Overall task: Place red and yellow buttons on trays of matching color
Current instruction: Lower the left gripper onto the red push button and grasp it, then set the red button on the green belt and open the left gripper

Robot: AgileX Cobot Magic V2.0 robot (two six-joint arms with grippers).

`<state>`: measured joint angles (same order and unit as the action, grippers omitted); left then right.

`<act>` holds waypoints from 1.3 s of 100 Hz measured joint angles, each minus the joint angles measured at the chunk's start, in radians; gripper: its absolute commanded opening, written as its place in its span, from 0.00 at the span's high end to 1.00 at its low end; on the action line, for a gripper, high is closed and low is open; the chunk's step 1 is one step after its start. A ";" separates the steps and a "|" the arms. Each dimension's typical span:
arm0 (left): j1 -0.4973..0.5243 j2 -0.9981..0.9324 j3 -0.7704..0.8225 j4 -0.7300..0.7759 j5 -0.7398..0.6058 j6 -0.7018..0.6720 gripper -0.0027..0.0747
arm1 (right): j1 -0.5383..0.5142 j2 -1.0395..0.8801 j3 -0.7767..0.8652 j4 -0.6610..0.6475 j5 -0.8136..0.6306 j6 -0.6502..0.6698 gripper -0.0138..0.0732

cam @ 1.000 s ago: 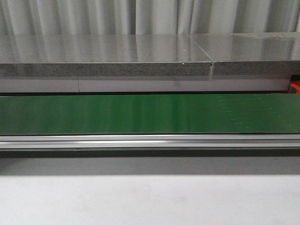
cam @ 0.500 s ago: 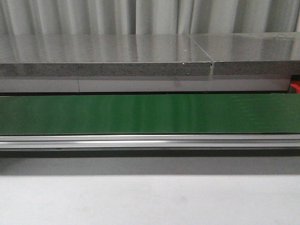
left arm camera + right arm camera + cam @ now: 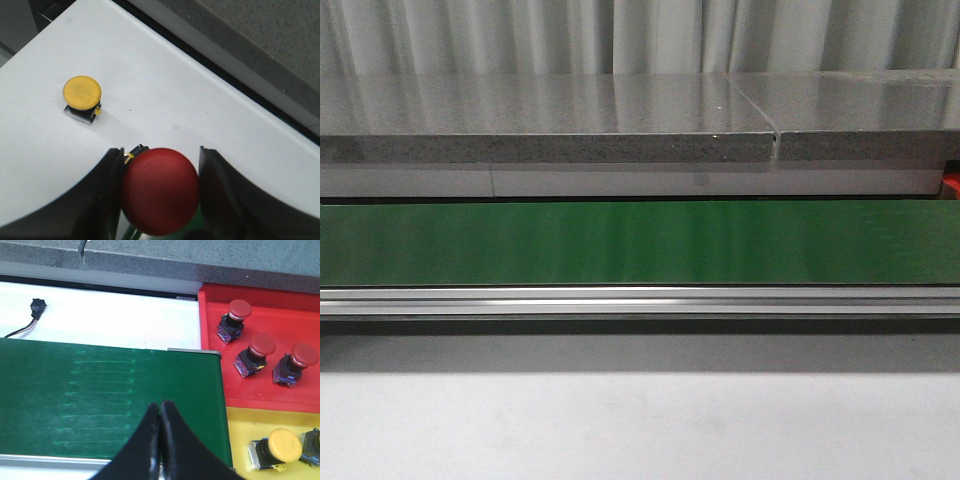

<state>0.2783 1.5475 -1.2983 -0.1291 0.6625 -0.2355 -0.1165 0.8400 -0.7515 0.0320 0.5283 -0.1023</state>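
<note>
Left claw (image 3: 161,195): parted about as wide as a red button (image 3: 160,197); the round red cap sits between the two dark fingers (image 3: 107,192), touching or nearly touching both; a yellow-and-black bit of the button's body shows at the cap's edge
Yellow button (image 3: 82,97): upright on the white worktop (image 3: 200,95), apart from the left claw, yellow cap over a small silvery base
Right claw (image 3: 160,440): fingers pressed together, nothing between them; over the green belt (image 3: 100,395)
Red tray (image 3: 265,315): just beside the belt's end; three red-capped buttons (image 3: 252,357) stand upright in it, apart from one another
Yellow tray (image 3: 245,432): touching the red tray's edge; a yellow-capped button (image 3: 275,447) stands upright in it; a second, dark item at the frame edge, too cut off to tell
Front view: green belt (image 3: 640,243) over a metal rail (image 3: 640,300), grey stone worktop (image 3: 540,120) behind; neither claw in sight
</note>
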 measured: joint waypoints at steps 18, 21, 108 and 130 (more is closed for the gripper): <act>-0.027 -0.011 0.002 -0.109 0.066 0.154 0.96 | 0.000 0.000 0.000 0.000 0.000 0.000 0.92; -0.038 -0.011 0.002 -0.127 0.070 0.173 0.96 | 0.000 0.000 0.000 0.000 0.000 0.000 0.92; -0.114 -0.011 0.206 -0.169 -0.008 0.316 0.92 | 0.000 0.000 0.000 0.000 0.000 0.000 0.92; -0.114 -0.011 0.206 -0.171 0.001 0.352 0.48 | 0.000 0.000 0.000 0.000 0.000 0.000 0.92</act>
<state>0.1643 1.5370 -1.0926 -0.2997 0.6638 0.1168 -0.1165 0.8400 -0.7515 0.0320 0.5283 -0.1023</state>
